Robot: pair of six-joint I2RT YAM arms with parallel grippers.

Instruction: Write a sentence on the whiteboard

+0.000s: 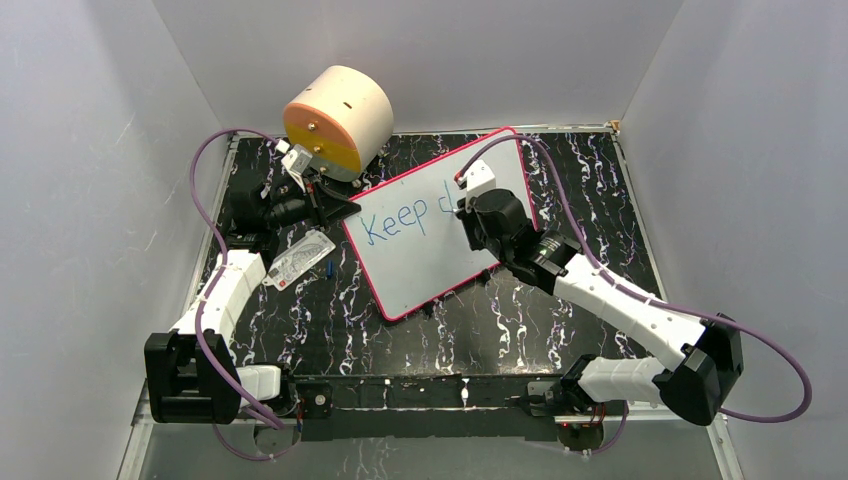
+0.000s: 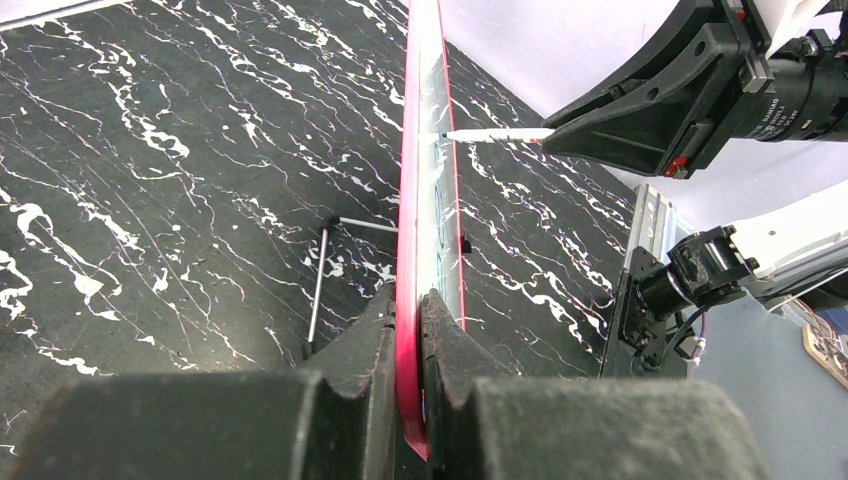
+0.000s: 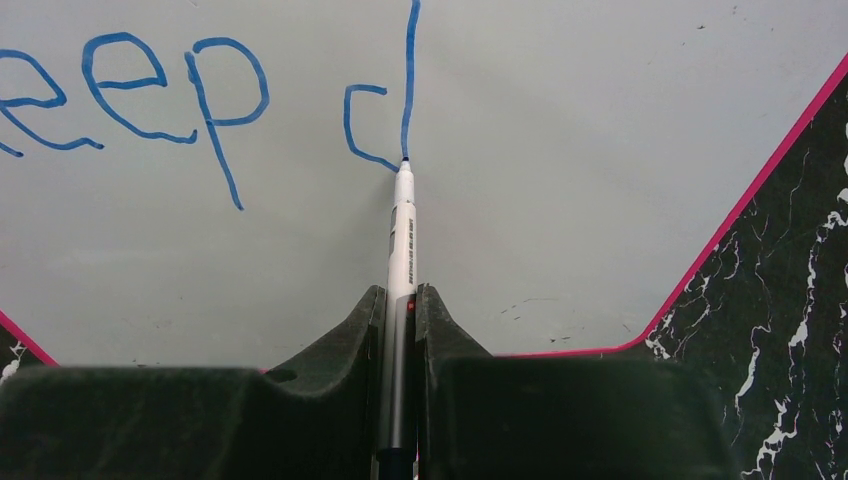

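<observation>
The whiteboard, white with a thin pink-red border, lies tilted on the dark marbled table. Blue handwriting, the sentence, reads "Keep" plus a "c" and one upright stroke. My left gripper is shut on the whiteboard's left edge, seen edge-on in the left wrist view. My right gripper is shut on a white marker; its blue tip touches the board at the foot of that stroke. From the left wrist view the marker meets the board sideways.
A cream and orange cylinder sits at the back left. A small white printed card lies left of the board, with a small blue object beside it. The thin metal rods are the legs of the whiteboard's stand. Grey walls enclose the workspace.
</observation>
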